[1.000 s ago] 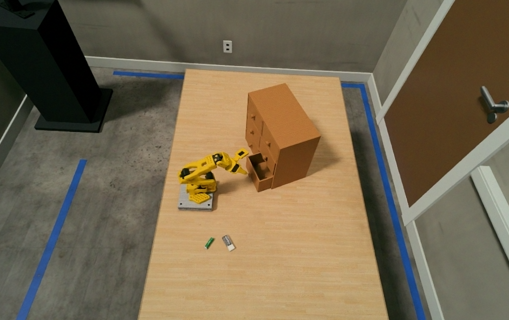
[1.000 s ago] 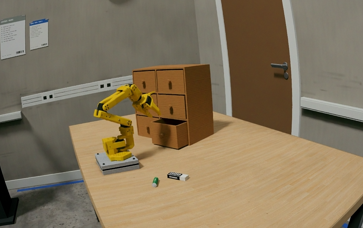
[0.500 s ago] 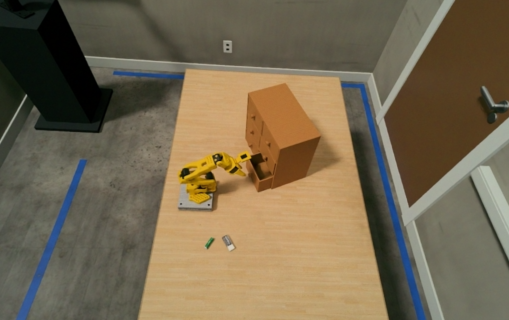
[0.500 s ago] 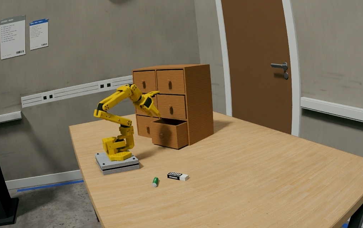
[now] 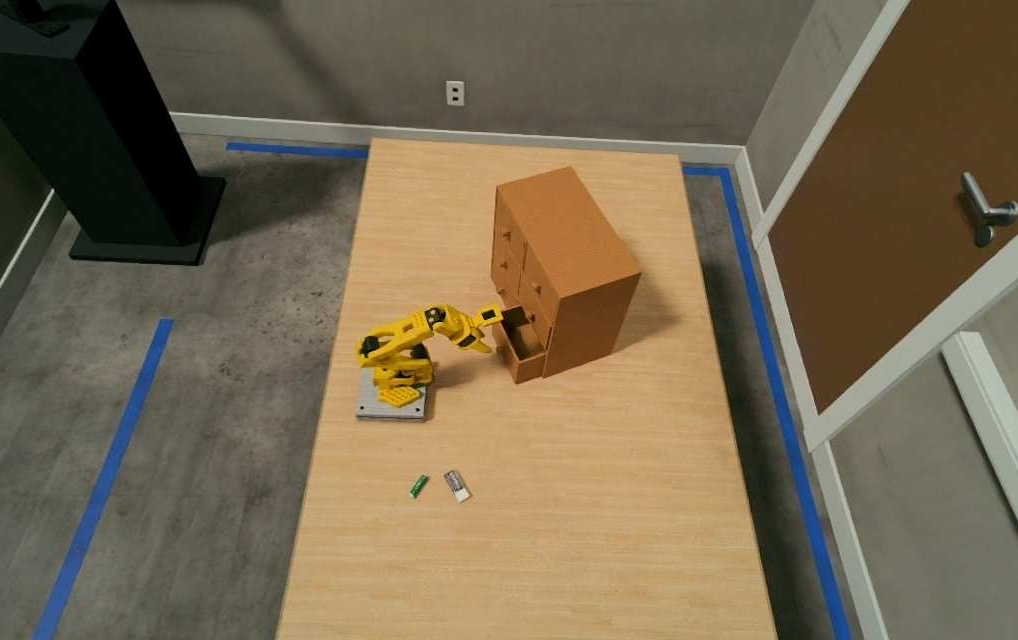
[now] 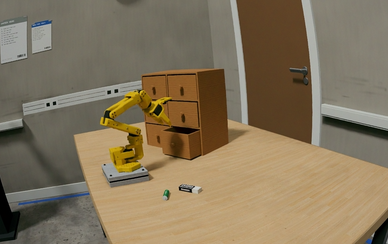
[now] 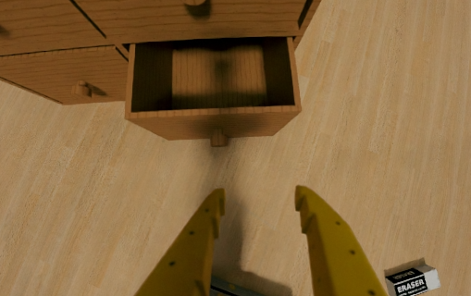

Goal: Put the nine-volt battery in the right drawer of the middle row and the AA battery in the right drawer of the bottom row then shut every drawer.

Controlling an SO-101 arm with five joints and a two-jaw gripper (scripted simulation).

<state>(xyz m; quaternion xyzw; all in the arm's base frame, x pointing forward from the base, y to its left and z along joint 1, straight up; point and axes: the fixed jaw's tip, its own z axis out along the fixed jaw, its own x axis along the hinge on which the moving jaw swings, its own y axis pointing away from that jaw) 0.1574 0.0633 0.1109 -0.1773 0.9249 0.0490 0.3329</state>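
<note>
Pincer (image 5: 495,332) (image 6: 171,112) (image 7: 260,190) apart, nothing clamped | bottom-right drawer (image 5: 526,367) (image 6: 177,143) (image 7: 250,121) pulled out | AA battery (image 5: 417,486) (image 6: 165,195) on table (image 5: 576,492) (image 6: 265,187) (image 7: 74,194)

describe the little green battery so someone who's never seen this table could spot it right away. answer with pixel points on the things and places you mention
Find the wooden table (image 5: 576,492) (image 6: 280,182). Beyond the arm's grey base plate (image 5: 370,415) (image 6: 129,182), toward the eraser (image 5: 456,485) (image 6: 190,188) (image 7: 413,279), lies a small green cylinder (image 5: 417,486) (image 6: 165,195); the eraser is blocky, black and white.
</note>
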